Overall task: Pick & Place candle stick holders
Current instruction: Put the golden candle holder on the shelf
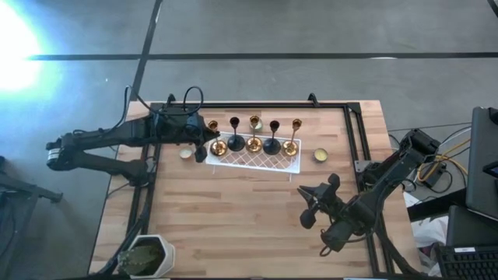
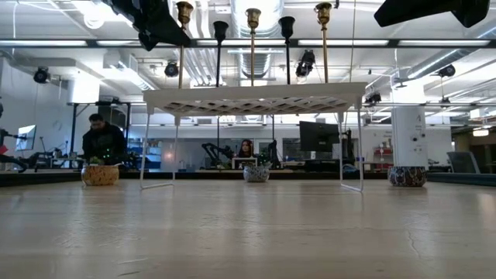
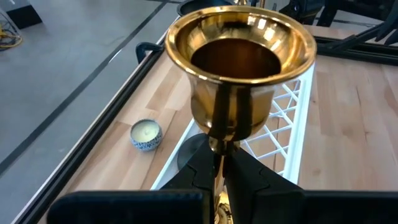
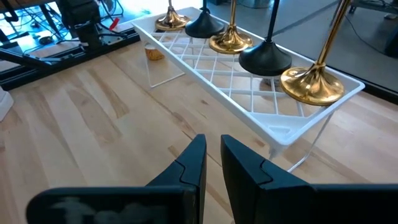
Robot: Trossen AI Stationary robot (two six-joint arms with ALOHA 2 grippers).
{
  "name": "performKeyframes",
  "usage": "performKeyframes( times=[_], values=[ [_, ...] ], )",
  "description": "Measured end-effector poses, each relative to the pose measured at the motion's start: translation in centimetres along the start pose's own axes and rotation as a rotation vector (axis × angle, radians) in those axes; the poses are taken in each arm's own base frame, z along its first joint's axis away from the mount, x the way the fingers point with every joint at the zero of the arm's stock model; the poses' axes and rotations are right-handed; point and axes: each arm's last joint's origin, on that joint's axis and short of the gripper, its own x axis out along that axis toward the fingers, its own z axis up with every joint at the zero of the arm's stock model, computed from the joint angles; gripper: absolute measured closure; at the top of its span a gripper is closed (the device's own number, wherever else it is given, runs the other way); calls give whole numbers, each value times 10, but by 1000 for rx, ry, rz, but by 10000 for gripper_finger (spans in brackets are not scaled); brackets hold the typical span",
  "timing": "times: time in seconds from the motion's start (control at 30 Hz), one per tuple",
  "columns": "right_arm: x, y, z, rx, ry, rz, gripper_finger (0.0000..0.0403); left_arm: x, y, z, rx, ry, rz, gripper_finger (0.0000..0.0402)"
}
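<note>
Five candle stick holders stand in a row on the white lattice tray [image 1: 257,162]: gold [image 1: 213,134], black [image 1: 235,134], gold [image 1: 254,134], black [image 1: 272,136], gold [image 1: 293,136]. My left gripper [image 1: 205,148] is at the tray's left end, shut on the leftmost gold holder [image 3: 239,62]. That holder's base [image 4: 171,22] shows on the tray's left end in the right wrist view. My right gripper [image 1: 309,206] hangs over bare table near the tray, fingers [image 4: 212,158] a narrow gap apart, holding nothing. My left gripper pinches the leftmost gold holder's slim stem [image 3: 217,149] between its two fingers, just below the cup. The fingers come slanting down from the table's left and lie across the stem. The holder is upright, its cup [image 2: 184,12] about level with the others; its base shows below the fingers.
A tealight [image 1: 185,154] lies on the table left of the tray and another [image 1: 320,155] right of it. A potted plant [image 1: 148,255] stands at the near left corner. A black frame [image 1: 354,132] borders the table. Bare wood lies on the near side of the tray.
</note>
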Motion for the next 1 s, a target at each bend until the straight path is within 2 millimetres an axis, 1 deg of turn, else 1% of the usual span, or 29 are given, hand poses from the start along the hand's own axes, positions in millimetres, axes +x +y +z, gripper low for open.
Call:
performKeyframes(
  times=[0.17, 0.4, 0.7, 0.8, 1.0],
  values=[
    [0, 0, 0, 1, 0, 0, 360, -1, 0, 1, 9, -2, 0, 382],
    [0, 0, 0, 2, 1, 1, 360, 1, 1, -1, 30, 6, 4, 333],
    [0, 0, 0, 4, 2, 2, 360, -1, 1, 1, 52, -7, 4, 317],
    [0, 0, 0, 2, 1, 2, 360, -3, 1, 1, 52, -13, 3, 299],
    [0, 0, 0, -13, -2, 2, 360, -9, 1, 5, 37, -15, 3, 246]
  ],
)
